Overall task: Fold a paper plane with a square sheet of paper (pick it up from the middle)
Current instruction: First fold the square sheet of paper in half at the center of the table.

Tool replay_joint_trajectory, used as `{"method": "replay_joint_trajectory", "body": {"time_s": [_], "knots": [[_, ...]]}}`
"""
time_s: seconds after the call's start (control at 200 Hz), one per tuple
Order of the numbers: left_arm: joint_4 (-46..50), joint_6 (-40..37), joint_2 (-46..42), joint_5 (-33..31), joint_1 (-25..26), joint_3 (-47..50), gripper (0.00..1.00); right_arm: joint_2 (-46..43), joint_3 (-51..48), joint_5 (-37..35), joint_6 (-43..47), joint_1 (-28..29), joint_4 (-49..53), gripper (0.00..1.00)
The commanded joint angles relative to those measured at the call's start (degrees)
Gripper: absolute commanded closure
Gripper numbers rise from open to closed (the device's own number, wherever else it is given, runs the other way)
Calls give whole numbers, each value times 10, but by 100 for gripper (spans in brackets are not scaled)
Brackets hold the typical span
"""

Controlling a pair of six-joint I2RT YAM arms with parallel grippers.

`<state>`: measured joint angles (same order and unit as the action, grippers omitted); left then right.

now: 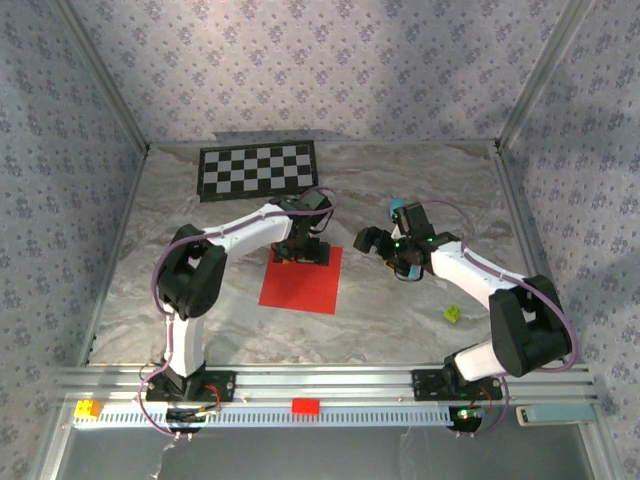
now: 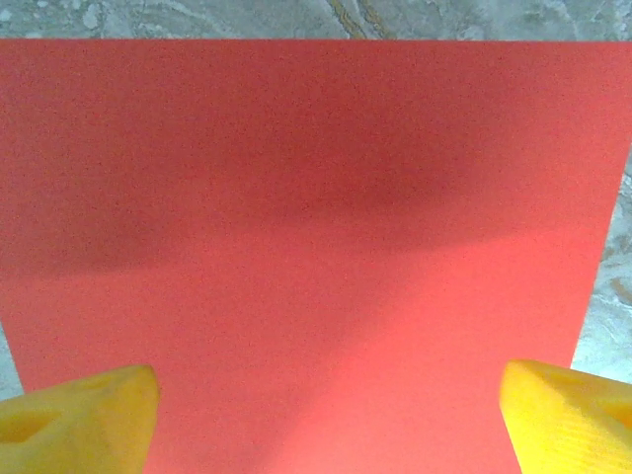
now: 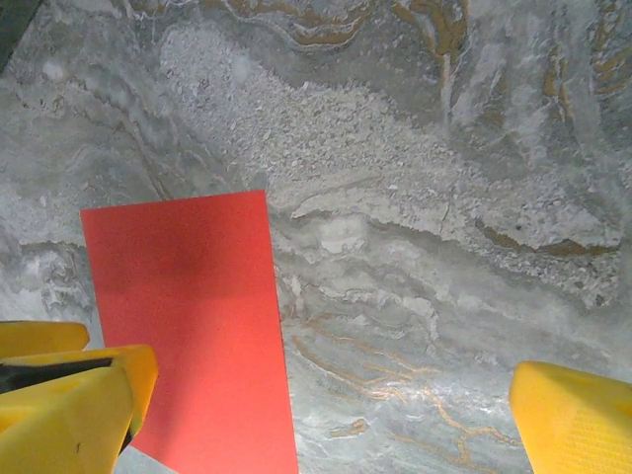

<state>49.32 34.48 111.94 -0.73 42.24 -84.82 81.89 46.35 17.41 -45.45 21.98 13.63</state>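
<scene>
Reading near to far, all positions taken off the square sheet of paper (image 1: 300,287).

Short of the sheet, nearest me: the rail (image 1: 380,378) with a small red block (image 1: 305,406) and a yellow block (image 1: 88,408). Neither is task stock. A small green bit (image 1: 452,314) sits right of the sheet, well apart. Ignore it.

Sheet itself: flat on the tabletop (image 1: 420,190), unfolded, no crease visible, edges turned slightly off square to the rail. It's square, so there's no long axis to line up on. Only the middle matters.

Then my left hand (image 1: 300,250): over the sheet's far edge, fingers pointing down. Its wrist camera has red paper across the whole gap. Both yellow fingertips (image 2: 84,410) are spread wide, with nothing between them but the sheet below. Can't tell if the tips touch the paper or hang just above it. Nothing gripped.

My right hand (image 1: 392,248): just right of the sheet's far right corner, over bare tabletop, near the paper but not over it. Fingers spread wide too, empty. Its wrist camera catches part of the sheet by the left-side pad (image 3: 69,405).

Beyond the sheet: checkerboard (image 1: 258,170), well apart, not involved.

Call: left hand is the nearer one, directly above the paper. From it, the sheet's middle lies back toward the rail. As I judge it, the pick needs a short move that way to centre, then a pinch. No folds done, so the task is at the start.
</scene>
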Motion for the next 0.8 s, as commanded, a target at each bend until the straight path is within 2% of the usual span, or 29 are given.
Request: {"method": "replay_joint_trajectory", "body": {"time_s": [0.0,0.47,0.795], "knots": [[30,-7,15,-7,2,-17,10,9,11,14,9,-5,9,0],[42,-4,42,-4,15,-34,7,14,9,16,7,-7,10,0],[63,6,66,-45,21,-38,5,14,9,21,10,-7,10,0]]}}
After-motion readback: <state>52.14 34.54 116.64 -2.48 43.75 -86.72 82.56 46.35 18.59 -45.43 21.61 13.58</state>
